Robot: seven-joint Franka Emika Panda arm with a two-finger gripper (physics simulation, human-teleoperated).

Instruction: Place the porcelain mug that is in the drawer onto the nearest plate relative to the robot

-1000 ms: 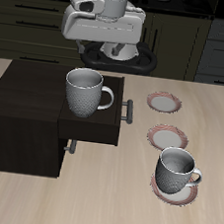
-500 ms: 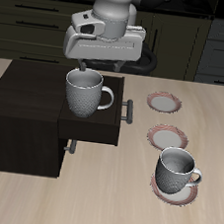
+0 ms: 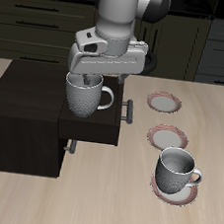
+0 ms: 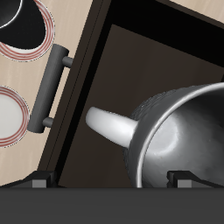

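The porcelain mug (image 3: 82, 98) stands upright in the open dark drawer (image 3: 100, 130), its handle towards the drawer's grey bar handle (image 3: 129, 109). My gripper (image 3: 88, 77) is open and hangs right over the mug's rim, low at its mouth. In the wrist view the mug (image 4: 179, 131) fills much of the frame, with my gripper (image 4: 109, 179) open beside it and one fingertip (image 4: 179, 178) over its mouth. The plate nearest the robot (image 3: 166, 102) lies empty beyond the drawer handle, farthest back of the three.
A second empty plate (image 3: 166, 139) lies mid-table and also shows in the wrist view (image 4: 7, 114). A second, like mug (image 3: 176, 170) stands on the third plate (image 3: 176, 194) near the front edge. The dark cabinet body (image 3: 24, 118) stands beside the drawer.
My gripper has come down from well above the drawer to the mug's rim. The mug, drawer and plates have not moved.
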